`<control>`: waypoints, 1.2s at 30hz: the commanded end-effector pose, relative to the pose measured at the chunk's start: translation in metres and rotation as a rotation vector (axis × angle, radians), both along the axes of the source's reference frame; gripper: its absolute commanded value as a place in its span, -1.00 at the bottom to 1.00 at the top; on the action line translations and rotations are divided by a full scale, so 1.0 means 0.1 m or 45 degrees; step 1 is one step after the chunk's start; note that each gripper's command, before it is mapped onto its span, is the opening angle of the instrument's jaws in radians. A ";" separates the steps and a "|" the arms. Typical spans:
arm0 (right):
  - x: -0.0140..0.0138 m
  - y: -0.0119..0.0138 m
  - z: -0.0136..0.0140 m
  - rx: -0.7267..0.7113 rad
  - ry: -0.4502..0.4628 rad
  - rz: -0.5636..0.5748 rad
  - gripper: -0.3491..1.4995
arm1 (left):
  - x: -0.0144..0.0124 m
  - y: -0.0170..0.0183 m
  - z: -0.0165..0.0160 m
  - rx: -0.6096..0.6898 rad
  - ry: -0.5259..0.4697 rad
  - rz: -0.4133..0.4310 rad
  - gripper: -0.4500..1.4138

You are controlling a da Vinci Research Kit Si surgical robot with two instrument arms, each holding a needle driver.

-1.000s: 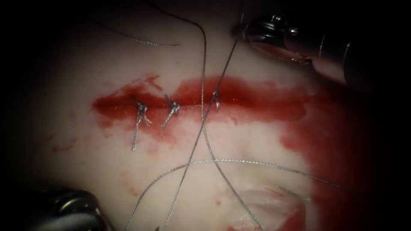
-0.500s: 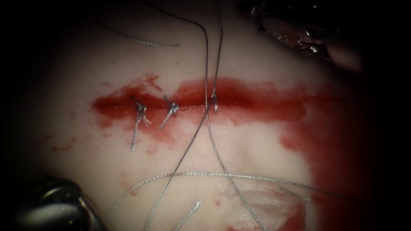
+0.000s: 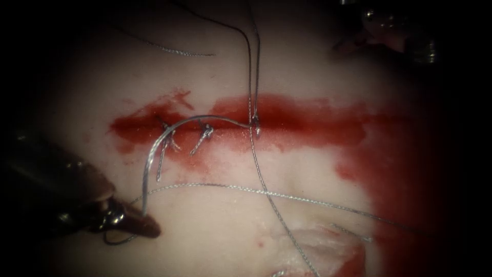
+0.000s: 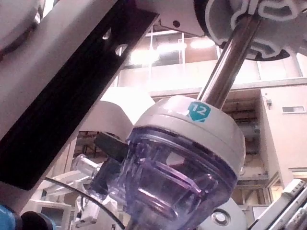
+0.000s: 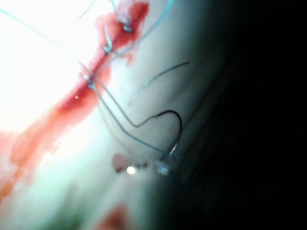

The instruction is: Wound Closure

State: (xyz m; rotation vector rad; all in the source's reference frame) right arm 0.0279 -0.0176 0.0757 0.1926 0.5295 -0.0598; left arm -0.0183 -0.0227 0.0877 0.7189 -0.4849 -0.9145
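The cut runs across the tissue, wet with red fluid. Two tied stitches sit at its left end, and a third stitch lies mid-cut. My left tool is below the cut at the left, jaws shut on the thread, which arches over the tied stitches to the third stitch. Two strands rise straight from that stitch. My right tool is dim at the far right above the cut. In the right wrist view the strands end at its tip. Where the needle lies I cannot tell.
A slack thread crosses the tissue below the cut. A cut end of thread lies above the cut at the left. Red fluid pools on the right. A pale raised flap sits at the near edge.
My left tool came up and right from the corner, drawing the thread into an arch over the tied stitches. My right tool drew back up and right; the strand from the third stitch now runs straight up.
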 end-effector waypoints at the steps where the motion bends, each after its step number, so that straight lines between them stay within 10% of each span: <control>1: 0.008 0.006 -0.004 0.054 0.015 0.053 -0.25 | -0.006 0.012 -0.003 -0.004 0.001 -0.001 -1.00; 4: 0.013 -0.006 -0.011 0.563 -0.012 0.602 -0.76 | -0.011 0.020 0.003 -0.111 -0.008 0.038 -1.00; 10: 0.012 -0.016 -0.009 1.083 -0.150 0.872 -1.00 | -0.022 0.032 0.002 -0.120 0.029 -0.033 -1.00; 18: 0.021 -0.014 0.015 1.195 0.210 0.719 -1.00 | -0.022 0.033 0.002 -0.318 -0.005 0.099 -1.00; 30: 0.080 -0.049 0.061 0.471 1.047 0.203 -1.00 | -0.022 0.063 0.005 -0.870 0.423 0.611 -1.00; 36: 0.083 -0.070 0.064 0.772 0.989 0.348 -1.00 | -0.022 0.081 0.009 -0.920 0.482 0.683 -1.00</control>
